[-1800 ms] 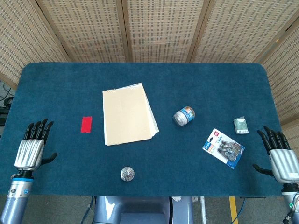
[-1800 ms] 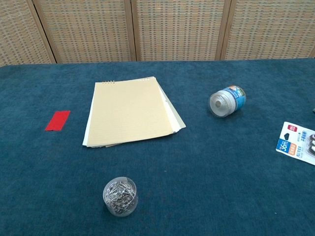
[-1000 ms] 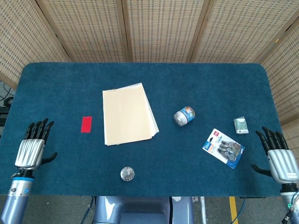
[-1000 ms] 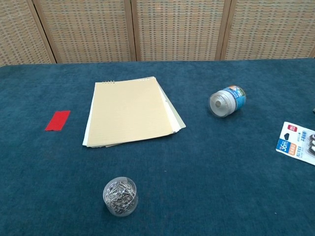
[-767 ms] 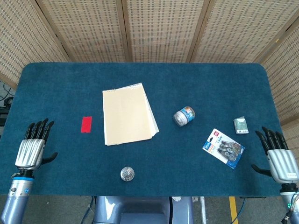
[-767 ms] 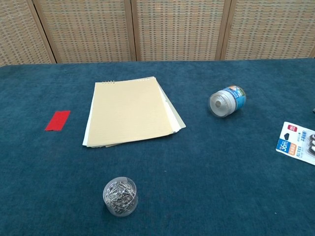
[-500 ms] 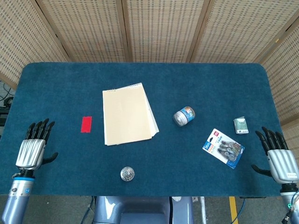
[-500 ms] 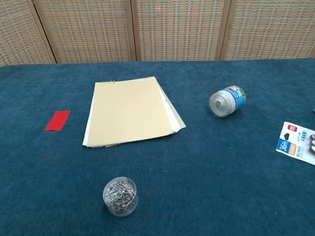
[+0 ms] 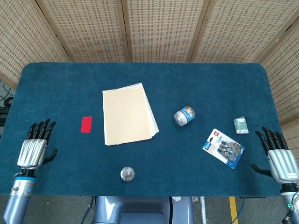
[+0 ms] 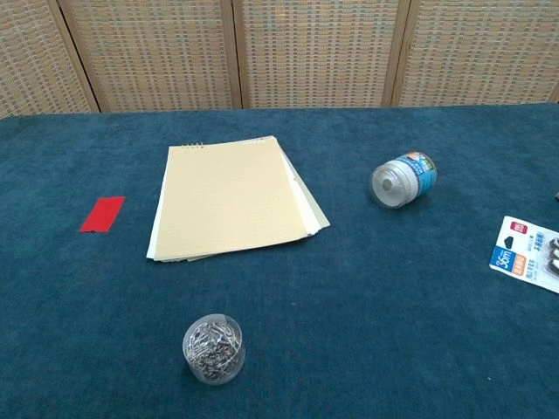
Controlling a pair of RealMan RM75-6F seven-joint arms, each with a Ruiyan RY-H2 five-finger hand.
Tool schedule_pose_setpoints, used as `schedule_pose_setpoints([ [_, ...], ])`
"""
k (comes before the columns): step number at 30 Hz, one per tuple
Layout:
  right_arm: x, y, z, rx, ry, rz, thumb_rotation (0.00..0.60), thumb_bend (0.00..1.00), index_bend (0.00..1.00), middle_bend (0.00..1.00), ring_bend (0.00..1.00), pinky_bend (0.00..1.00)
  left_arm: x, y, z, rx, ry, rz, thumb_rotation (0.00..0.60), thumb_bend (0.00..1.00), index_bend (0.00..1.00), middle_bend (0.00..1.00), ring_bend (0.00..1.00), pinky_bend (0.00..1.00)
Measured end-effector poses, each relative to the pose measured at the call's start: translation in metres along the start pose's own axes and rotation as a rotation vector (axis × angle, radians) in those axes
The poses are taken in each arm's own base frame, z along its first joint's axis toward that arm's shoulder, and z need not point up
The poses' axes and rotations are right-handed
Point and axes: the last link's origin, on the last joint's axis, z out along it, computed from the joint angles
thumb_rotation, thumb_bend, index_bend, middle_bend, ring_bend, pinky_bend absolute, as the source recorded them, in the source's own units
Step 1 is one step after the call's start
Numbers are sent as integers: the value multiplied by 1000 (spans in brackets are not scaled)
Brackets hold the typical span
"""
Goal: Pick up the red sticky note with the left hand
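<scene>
The red sticky note (image 9: 86, 124) lies flat on the blue-carpeted worktop (image 9: 140, 79), untouched, just to the left of a stack of tan notepad sheets (image 9: 127, 114) and apart from its edge; in the chest view the same note (image 10: 103, 214) shows at the left, level with the middle of the pad (image 10: 231, 197). The left hand (image 9: 32, 150) is held above the near left corner of the worktop, back upward, its fingers (image 9: 39, 129) stretched out and slightly apart, holding nothing, with the thumb out to the side. The note is ahead of those fingertips and off to their right, well apart from them, with bare carpet between. The right hand (image 9: 280, 158) is held above the near right edge in the same pose, fingers extended and slightly spread, holding nothing. Neither hand shows in the chest view. A small clear tub of paper clips (image 10: 213, 347) stands near the front edge, in front of the pad. A small jar with a blue label (image 10: 403, 181) lies on its side to the right of the pad. Further right lies a blister pack of correction tapes (image 9: 224, 148), with a small greenish packet (image 9: 241, 125) just behind it, near the right hand's fingertips.
</scene>
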Motion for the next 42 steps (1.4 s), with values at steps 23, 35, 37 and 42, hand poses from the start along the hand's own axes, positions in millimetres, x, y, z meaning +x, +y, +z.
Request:
schedule_pose_setpoints([
  [23, 2, 3, 0, -13, 7, 11, 600, 53, 0, 0, 0, 0, -23, 8, 36, -9, -86, 51, 600, 354, 0, 0, 0, 0],
  [35, 3, 5, 1, -15, 6, 17, 600, 53, 0, 0, 0, 0, -46, 10, 63, 10, -160, 80, 600, 354, 0, 0, 0, 0],
  [37, 3, 5, 1, -15, 7, 19, 600, 53, 0, 0, 0, 0, -50, 11, 67, 16, -172, 86, 600, 354, 0, 0, 0, 0],
  [42, 3, 6, 2, -17, 5, 23, 600, 53, 0, 0, 0, 0, -54, 13, 77, 28, -189, 93, 600, 350, 0, 0, 0, 0],
])
